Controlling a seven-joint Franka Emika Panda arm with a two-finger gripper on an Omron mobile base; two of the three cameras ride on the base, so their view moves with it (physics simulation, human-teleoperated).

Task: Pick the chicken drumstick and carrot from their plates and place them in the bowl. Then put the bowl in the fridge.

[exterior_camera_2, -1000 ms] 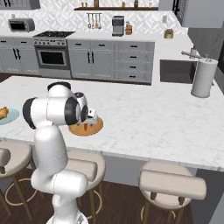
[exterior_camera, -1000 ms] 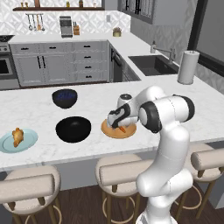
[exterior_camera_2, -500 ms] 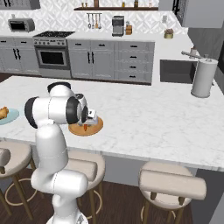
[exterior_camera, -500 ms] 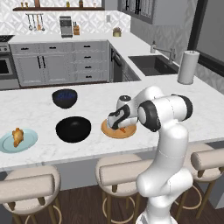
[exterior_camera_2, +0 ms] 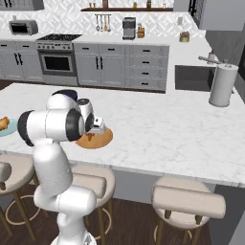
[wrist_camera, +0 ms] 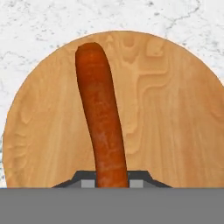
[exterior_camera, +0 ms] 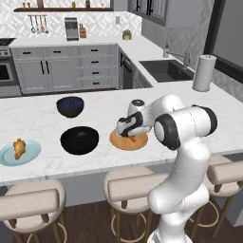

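From the left base view, the gripper is down low over the wooden plate, which lies on the counter just right of the black bowl. A sliver of orange, the carrot, peeks out below the hand. The drumstick lies on the pale blue plate well off to the left, and a second dark bowl with a blue inside stands behind the black one. The hand is probably this low because the carrot is already gripped and is only just starting to be lifted.

From the right base view, the gripper hangs over the same wooden plate, hiding only a small part of it; how far the fingers stand apart cannot be told here.

In the hand view, the carrot is held lengthways just above the wooden plate, its rounded end toward the top of the picture and its other end running down between the two dark fingertips (a slight bend along its length). The tips sit one to each side of it, across its long axis, which suits a pinch, and they already press on it.
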